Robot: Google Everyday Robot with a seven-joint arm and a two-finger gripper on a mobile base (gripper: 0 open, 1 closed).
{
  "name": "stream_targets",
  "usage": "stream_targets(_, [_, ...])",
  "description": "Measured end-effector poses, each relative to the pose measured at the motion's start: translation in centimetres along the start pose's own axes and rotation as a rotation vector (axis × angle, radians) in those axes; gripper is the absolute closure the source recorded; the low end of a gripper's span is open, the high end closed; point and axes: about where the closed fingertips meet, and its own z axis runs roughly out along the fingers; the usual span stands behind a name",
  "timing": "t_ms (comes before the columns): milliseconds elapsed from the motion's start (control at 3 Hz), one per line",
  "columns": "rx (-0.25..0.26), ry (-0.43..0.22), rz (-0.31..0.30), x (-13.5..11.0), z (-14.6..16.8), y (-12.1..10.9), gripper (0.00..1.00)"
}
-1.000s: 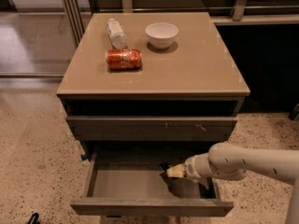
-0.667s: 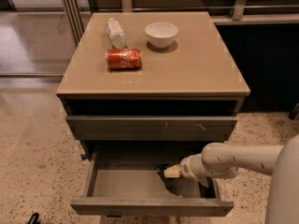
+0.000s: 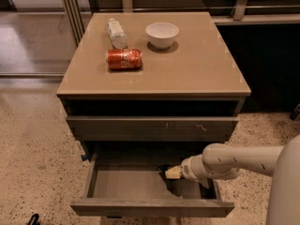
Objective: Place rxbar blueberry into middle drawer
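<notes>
One drawer stands open at the foot of the cabinet: the middle drawer (image 3: 151, 207), wide and shallow, with a smooth grey inside and a plain front. We see the hand (image 3: 171, 173) inside it, toward the right half, reaching in from the right at the end of a pale, rounded arm (image 3: 236, 160) with a smooth shell. The tip of the hand is a pale cream colour. Right at that tip, on its left and slightly behind, we make out a small dark shape, which we take for the rxbar blueberry (image 3: 163, 167). It sits within the drawer, touching or very nearly touching the hand. The hand is half open and still opening; we cannot tell whether the bar rests on the drawer floor or is lifted off it. A dark shadow lies on the grey floor just below the hand.

Above the open drawer, we see a closed drawer front (image 3: 152, 127) in the same grey-taupe, bearing pale scratch marks to the right of its centre. The tabletop (image 3: 197, 64) is flat, matte and beige. On it a red can (image 3: 123, 58) lies on its side, a clear bottle (image 3: 116, 33) lies just behind it, and a round white bowl (image 3: 162, 34) stands to their right. The floor (image 3: 37, 144) is speckled stone.
</notes>
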Motion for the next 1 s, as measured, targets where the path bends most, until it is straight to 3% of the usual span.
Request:
stream_targets(333, [0.0, 0.0, 0.0, 0.0, 0.0, 0.0, 0.19])
stream_targets(667, [0.0, 0.0, 0.0, 0.0, 0.0, 0.0, 0.0])
stream_targets(1000, [0.0, 0.0, 0.0, 0.0, 0.0, 0.0, 0.0])
